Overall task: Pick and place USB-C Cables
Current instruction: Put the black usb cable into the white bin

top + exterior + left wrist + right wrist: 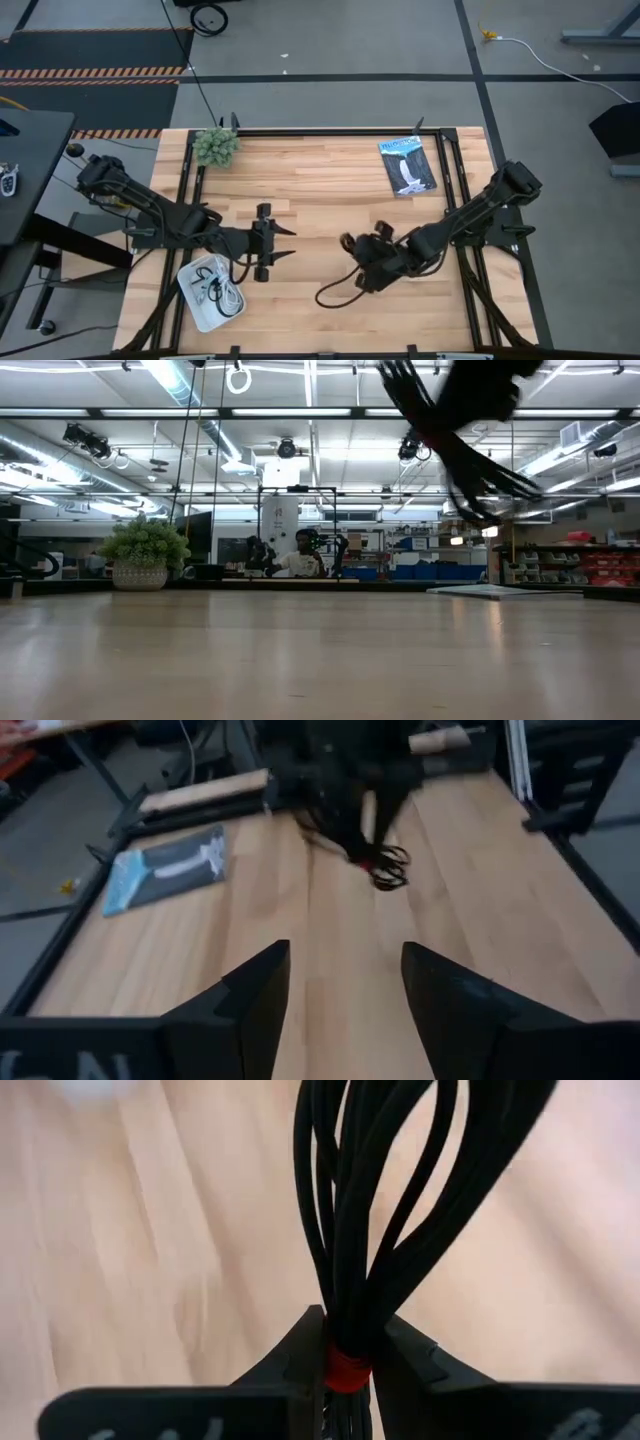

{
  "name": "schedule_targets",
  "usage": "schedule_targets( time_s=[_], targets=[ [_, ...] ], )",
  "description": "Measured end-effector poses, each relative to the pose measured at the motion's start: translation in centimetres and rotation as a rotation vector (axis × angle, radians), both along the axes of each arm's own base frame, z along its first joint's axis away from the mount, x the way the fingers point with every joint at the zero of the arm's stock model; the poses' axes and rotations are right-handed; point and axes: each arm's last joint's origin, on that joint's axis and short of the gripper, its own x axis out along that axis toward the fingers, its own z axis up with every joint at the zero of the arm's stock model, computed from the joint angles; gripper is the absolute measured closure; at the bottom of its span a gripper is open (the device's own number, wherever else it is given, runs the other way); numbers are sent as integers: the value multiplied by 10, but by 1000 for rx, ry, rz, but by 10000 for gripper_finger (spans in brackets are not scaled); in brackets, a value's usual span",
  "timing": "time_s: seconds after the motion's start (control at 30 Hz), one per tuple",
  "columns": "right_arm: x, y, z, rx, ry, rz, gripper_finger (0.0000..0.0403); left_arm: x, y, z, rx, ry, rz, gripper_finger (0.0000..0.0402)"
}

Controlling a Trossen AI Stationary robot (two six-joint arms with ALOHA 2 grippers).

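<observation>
My right gripper (362, 262) hovers over the table's middle-right, shut on the black USB-C cable with the red tie (345, 1367). The cable's loops (462, 445) hang clear above the wood. The left wrist view shows that cable (383, 868) below the other arm. My left gripper (283, 243) waits open at the table's middle-left, fingers apart (345, 990), touching nothing. A white tray (188, 288) near the left-near corner holds a white cable (232, 298) and a dark coil (208, 277). The pale blue-grey cable cannot be told apart. My right gripper pinches the black cable's bundle at its red tie (347, 1370) between its two fingers (300, 1355). The strands run on past the fingertips as loose loops (370, 1200). The whole cable is lifted clear of the table, its loops slack.
A flat black-and-blue retail packet (407, 165) lies near the far right of the table. A fuzzy green plant ball (215, 146) sits at the far left corner. Bare wood (330, 190) lies between the arms. A person (300, 558) sits in the room beyond.
</observation>
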Motion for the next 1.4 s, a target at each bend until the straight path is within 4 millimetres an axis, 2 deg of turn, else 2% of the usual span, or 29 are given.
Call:
schedule_targets(
  time_s=[0.1,0.27,0.4,0.8,1.07,1.4],
  targets=[
    [8,2,17,-101,-168,58,341,7,-2,0,-33,-29,-23,185],
    [23,10,41,-169,-391,207,334,18,-5,-5,-42,-53,-59,161],
    [30,14,56,-247,-519,286,333,24,-5,-8,-47,-58,-58,146],
    [41,7,80,-466,-682,382,333,33,3,-11,-99,-64,-69,143],
    [51,-5,87,-398,-788,451,332,36,3,-5,-126,-119,-92,157],
    [54,-9,91,-393,-837,511,332,36,2,-3,-123,-136,-130,211]
  ],
)
